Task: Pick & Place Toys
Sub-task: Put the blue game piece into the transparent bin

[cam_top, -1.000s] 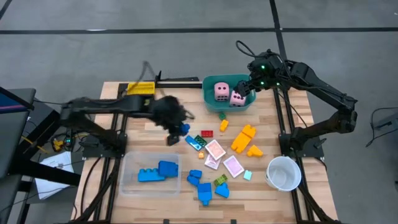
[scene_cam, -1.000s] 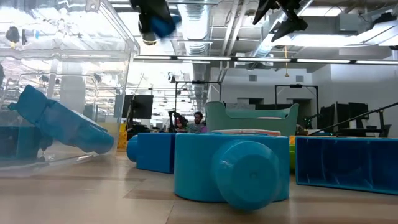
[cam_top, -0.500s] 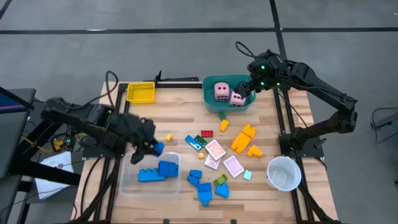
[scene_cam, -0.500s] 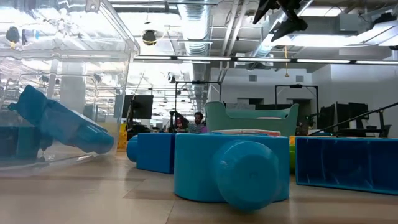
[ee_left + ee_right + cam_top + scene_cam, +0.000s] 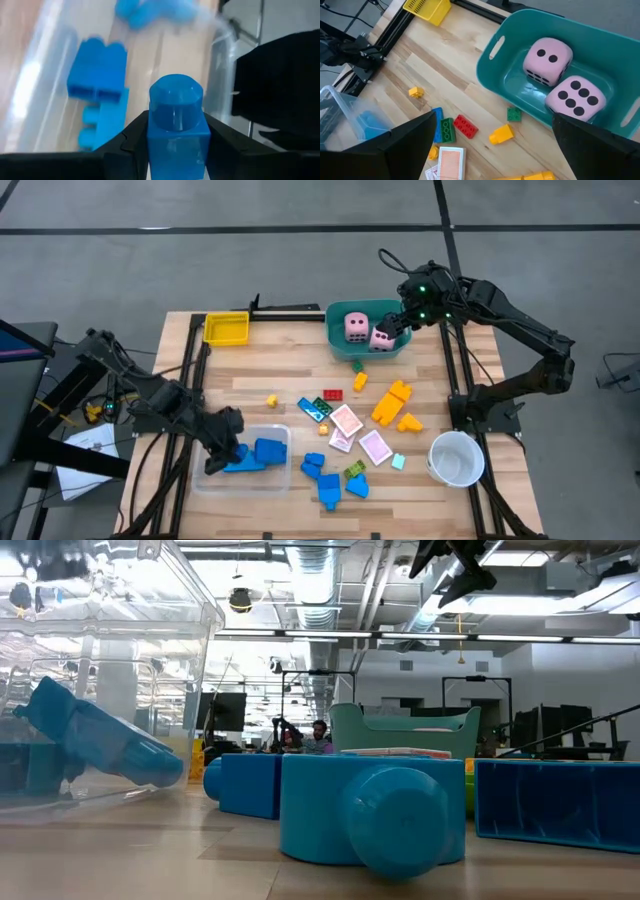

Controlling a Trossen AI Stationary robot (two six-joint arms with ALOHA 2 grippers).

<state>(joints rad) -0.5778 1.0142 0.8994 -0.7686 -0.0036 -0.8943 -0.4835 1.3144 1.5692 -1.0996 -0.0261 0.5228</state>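
Note:
My left gripper [image 5: 222,452] hangs over the clear tray [image 5: 205,480] at the table's near left, shut on a small blue block [image 5: 177,125] with one round stud. Two bigger blue blocks [image 5: 97,70] lie in the tray under it. My right gripper [image 5: 398,323] stands open above the teal tub [image 5: 362,352] at the far side. The tub holds two pink dice [image 5: 547,57] [image 5: 575,97]. More blocks and pink-white cards [image 5: 345,425] lie on the table's middle. My left gripper pinches the small blue block by two opposite side walls [image 5: 152,142], one finger [image 5: 132,137] on each side. The fingers slant down at it from above. The block is lifted clear above the tray, its stud pointing away from the gripper.
A yellow tray [image 5: 226,328] sits at the far left corner and a white cup [image 5: 457,457] at the near right. Yellow-orange blocks [image 5: 392,402], blue blocks [image 5: 325,475], a red block [image 5: 332,394] and a green block [image 5: 358,365] lie scattered between tub and tray.
My left gripper has carried the small blue block from the table's middle toward the near left and downward, and now hangs over the clear tray. It has also rolled about its own axis. It has gone out of the low view.

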